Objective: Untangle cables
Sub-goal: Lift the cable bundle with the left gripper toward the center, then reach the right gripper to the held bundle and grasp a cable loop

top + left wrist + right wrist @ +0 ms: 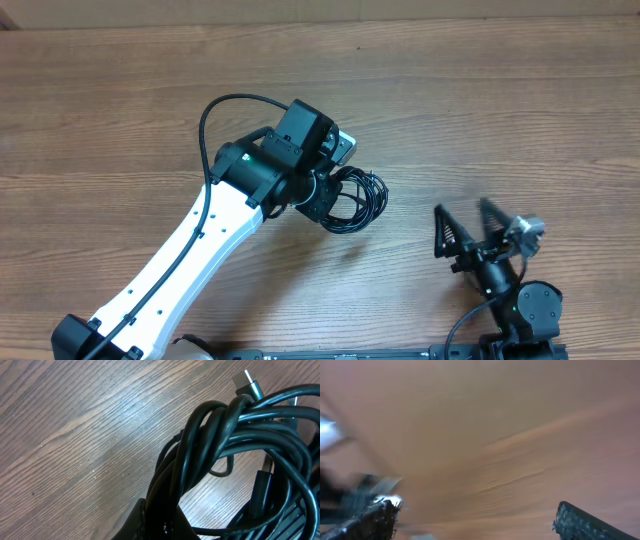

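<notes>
The cables (358,198) are thin black cords bunched into one small coil near the table's middle. My left gripper (325,200) is at the coil's left side and is shut on a bundle of its strands. In the left wrist view the cables (240,440) fill the right half, with a silver-grey plug tip (248,382) at the top, and my left gripper (165,522) pinches the strands at the bottom edge. My right gripper (466,222) is open and empty, to the right of the coil and apart from it. In the blurred right wrist view my right gripper (475,520) shows only bare wood between its fingers.
The wooden table (500,110) spreads around both arms. A thicker black cord (215,115) wired to the left arm arcs above its white link (185,255). The right arm's base (530,305) sits at the front right edge.
</notes>
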